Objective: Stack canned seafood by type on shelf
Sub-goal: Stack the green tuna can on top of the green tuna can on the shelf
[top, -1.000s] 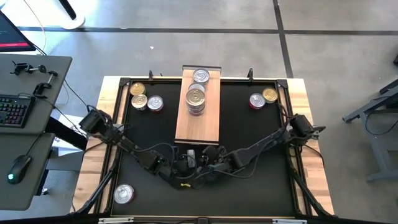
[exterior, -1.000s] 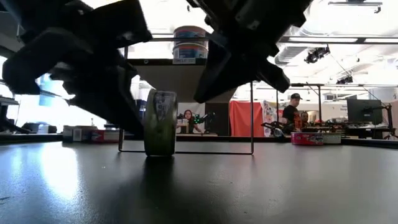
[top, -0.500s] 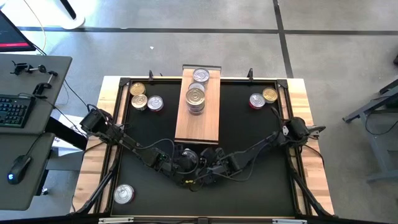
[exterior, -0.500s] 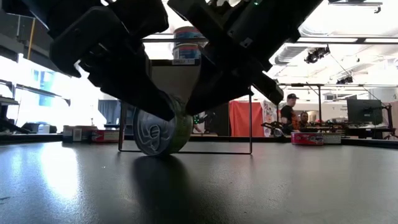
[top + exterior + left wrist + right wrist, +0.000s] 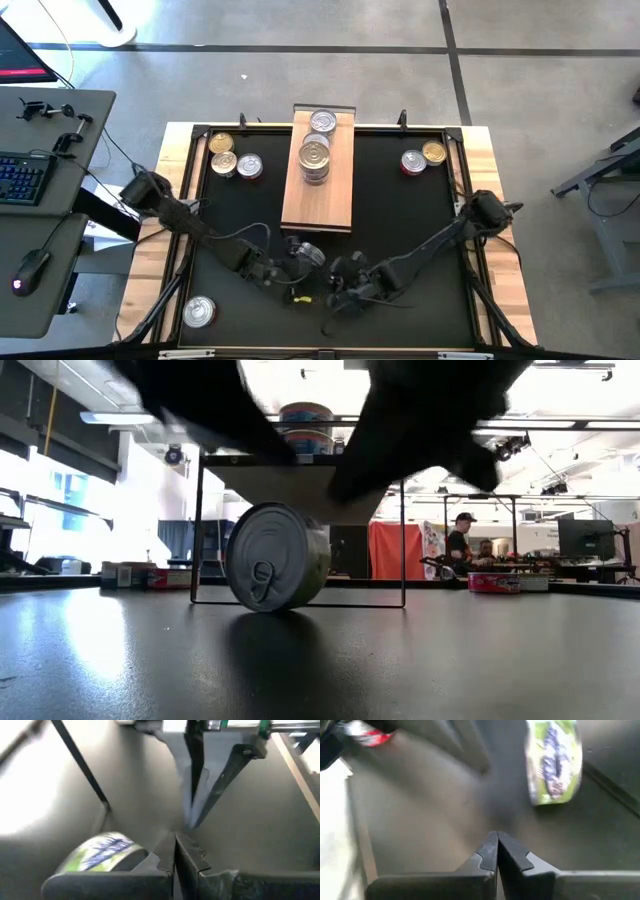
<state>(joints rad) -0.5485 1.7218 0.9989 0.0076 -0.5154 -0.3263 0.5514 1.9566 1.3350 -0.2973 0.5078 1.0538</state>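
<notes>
A tin with a green and blue side label (image 5: pixel 275 557) stands on its rim on the black mat, just in front of the shelf, silver pull-tab lid toward the near edge; it also shows in the high view (image 5: pixel 308 252). My left gripper (image 5: pixel 175 840) is shut right beside it. My right gripper (image 5: pixel 496 842) is shut and stands apart from the tin (image 5: pixel 554 762), nearer the table's front. The light-wood shelf (image 5: pixel 335 200) carries a stack of tins (image 5: pixel 314 160) and one more tin (image 5: pixel 322 122) behind it. My left gripper's shut fingers lie close beside the tin's green label side (image 5: pixel 100 851). The finger (image 5: pixel 155 860) hides the place between them, so I cannot tell whether they touch. The tin rests on the mat by its rim.
Three tins (image 5: pixel 232 158) sit at the mat's back left, two (image 5: pixel 423 157) at the back right, one (image 5: pixel 199 312) at the front left corner. The shelf's thin metal legs (image 5: pixel 198 530) stand right behind the upright tin. A desk with a keyboard stands left of the table.
Both grippers have drawn back from the tin toward the near edge and risen, the right one farther. The tin, edge-on to the low camera a second ago and tipped between the fingers half a second ago, has turned about and now shows its lid, still on its rim.
</notes>
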